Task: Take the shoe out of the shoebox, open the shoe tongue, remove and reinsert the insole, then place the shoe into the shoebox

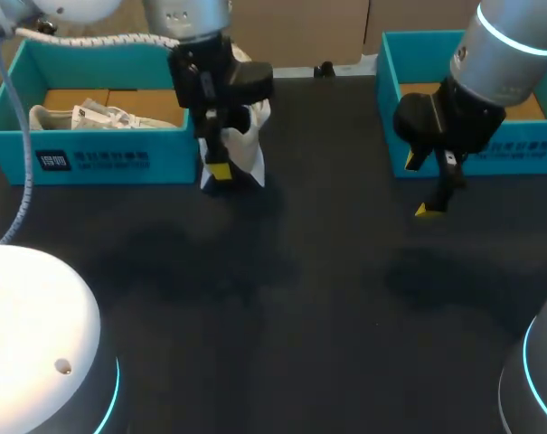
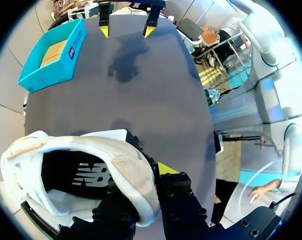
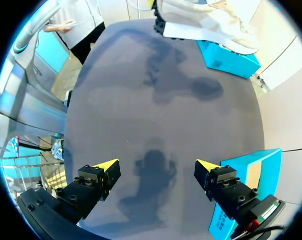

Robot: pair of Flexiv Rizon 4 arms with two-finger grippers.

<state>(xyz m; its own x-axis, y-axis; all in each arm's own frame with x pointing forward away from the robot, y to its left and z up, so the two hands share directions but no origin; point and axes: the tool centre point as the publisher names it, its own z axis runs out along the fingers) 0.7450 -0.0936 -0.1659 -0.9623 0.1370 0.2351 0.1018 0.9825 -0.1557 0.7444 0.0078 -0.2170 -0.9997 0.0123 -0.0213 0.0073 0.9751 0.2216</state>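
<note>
Shoe (image 1: 240, 136) is out of box, just beside L shoebox (image 1: 101, 154), high over worktop (image 1: 300, 298); no contact w/ surface. L claw (image 2: 141, 180) is clamped on collar wall, one finger inside and one outside, prob. to carry it w/ opening exposed. White upper, dark insole visible inside. R claw (image 3: 155, 167) is wide, empty, near R shoebox (image 1: 472, 154), likely free for tongue work.

I read the white cloth shoe (image 2: 133, 172) as soft and woven, its collar fuzzy, its black insole (image 2: 66, 167) smooth. The turquoise cardboard shoebox (image 1: 101, 161) at the dark smooth table's (image 1: 282, 298) back-left corner looks matt.
</note>
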